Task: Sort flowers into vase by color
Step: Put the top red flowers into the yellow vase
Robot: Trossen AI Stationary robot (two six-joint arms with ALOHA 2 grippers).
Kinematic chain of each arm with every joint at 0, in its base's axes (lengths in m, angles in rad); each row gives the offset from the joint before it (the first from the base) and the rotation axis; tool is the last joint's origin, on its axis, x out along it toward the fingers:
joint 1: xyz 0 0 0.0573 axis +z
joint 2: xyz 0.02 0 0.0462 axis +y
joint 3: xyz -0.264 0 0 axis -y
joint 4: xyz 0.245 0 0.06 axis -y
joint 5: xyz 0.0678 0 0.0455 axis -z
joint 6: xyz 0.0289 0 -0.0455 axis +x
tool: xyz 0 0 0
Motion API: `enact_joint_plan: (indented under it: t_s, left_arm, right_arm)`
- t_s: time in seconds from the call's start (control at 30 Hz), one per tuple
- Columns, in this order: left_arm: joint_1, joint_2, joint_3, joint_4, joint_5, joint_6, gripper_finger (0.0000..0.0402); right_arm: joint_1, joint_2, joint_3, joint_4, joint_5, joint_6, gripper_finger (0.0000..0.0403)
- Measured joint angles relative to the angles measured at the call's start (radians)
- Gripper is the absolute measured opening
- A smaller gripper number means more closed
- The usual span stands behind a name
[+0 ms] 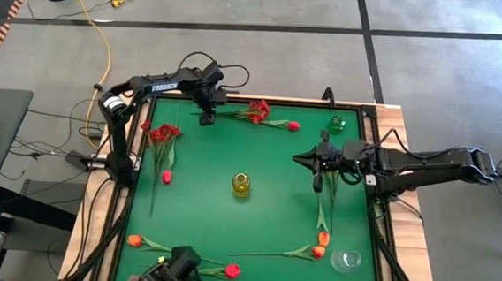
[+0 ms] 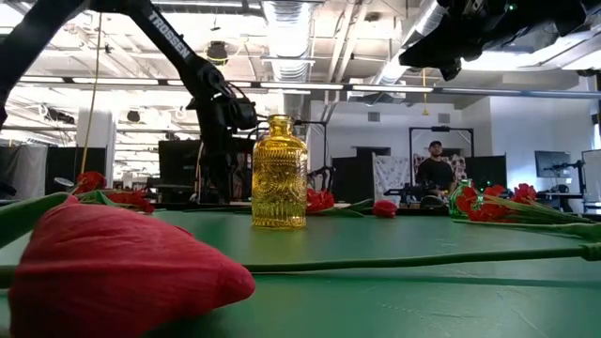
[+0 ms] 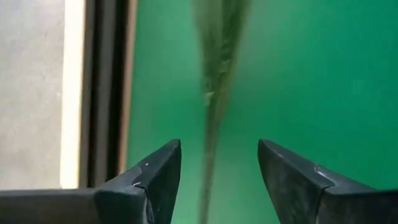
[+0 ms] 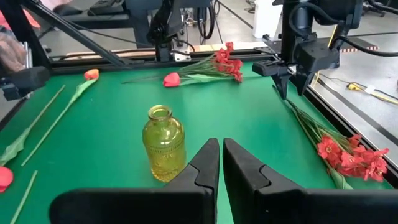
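A bushy red sprig (image 1: pixel 257 112) lies along the table's far edge beside a red-pink tulip (image 1: pixel 294 126). Its thin stem (image 3: pixel 211 124) runs toward the far left corner. My left gripper (image 1: pixel 206 118) points down over that stem end, open. Its fingers stand on either side of the stem (image 4: pixel 295 109) without touching it. My right gripper (image 1: pixel 299 159) hangs shut and holding nothing above the table's right half, facing the yellow vase (image 4: pixel 163 142) at the centre. A green vase (image 1: pixel 337 123) stands far right and a clear vase (image 1: pixel 346 261) near right.
Another red sprig (image 1: pixel 161 134) and a red tulip (image 1: pixel 167 177) lie at the left. Orange tulips (image 1: pixel 322 241) lie near right, one with its stem running up below my right arm, the other with its stem running left. An orange tulip (image 1: pixel 134 239) and a red one (image 1: pixel 232 269) lie along the near edge.
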Motion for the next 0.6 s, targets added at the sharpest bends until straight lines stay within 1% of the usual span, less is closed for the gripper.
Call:
enact_joint_plan:
  t_s: [0.2, 0.33, 0.47, 0.6]
  left_arm:
    - [0.026, 0.003, 0.000, 0.005, -0.001, 0.025, 0.0197]
    - [0.039, 0.003, -0.005, 0.000, 0.039, 0.020, 0.0197]
    - [0.036, 0.032, -0.006, -0.003, 0.050, -0.004, 0.0197]
    - [0.030, 0.069, -0.004, 0.009, 0.017, -0.018, 0.0197]
  right_arm:
    - [0.000, 0.000, 0.000, -0.012, 0.000, -0.001, 0.0049]
    - [0.000, 0.000, 0.000, -0.012, 0.000, -0.035, 0.0049]
    - [0.000, 0.000, 0.000, -0.012, 0.002, -0.051, 0.0049]
    - [0.000, 0.000, 0.000, -0.011, 0.002, -0.053, 0.0049]
